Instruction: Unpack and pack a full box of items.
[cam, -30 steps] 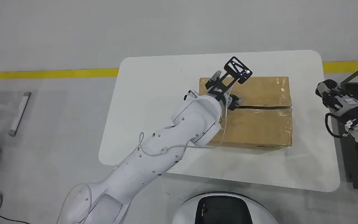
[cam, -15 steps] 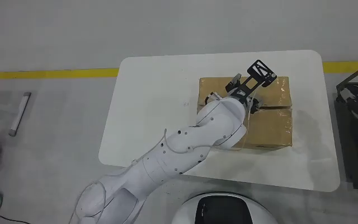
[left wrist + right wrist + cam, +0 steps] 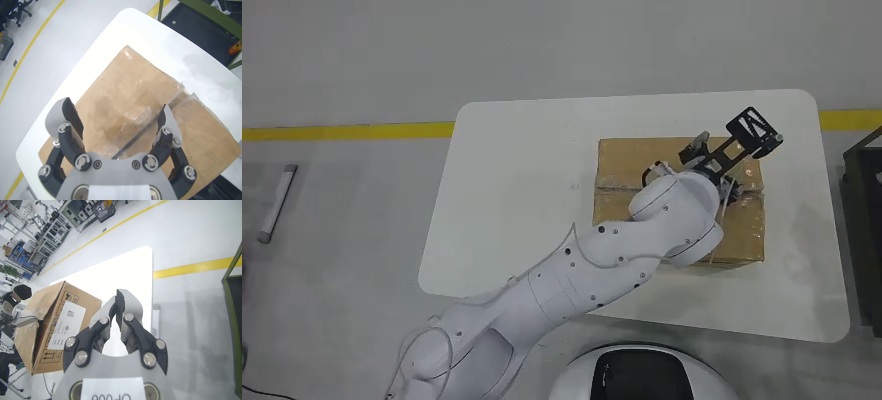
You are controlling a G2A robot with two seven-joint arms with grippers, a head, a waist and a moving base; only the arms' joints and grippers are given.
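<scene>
A brown cardboard box is sitting on the right half of a white table, its flaps folded down and clear tape running along the centre seam. The left gripper is hovering over that seam, its fingers spreading wide and holding nothing. The right gripper is hanging beside the table, looking back at the box's end, its fingers pressing together, empty.

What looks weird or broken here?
The cardboard box looks worn. Its top flaps don't meet flat, a dark gap runs along the seam, and the crinkled clear tape is split there.
</scene>
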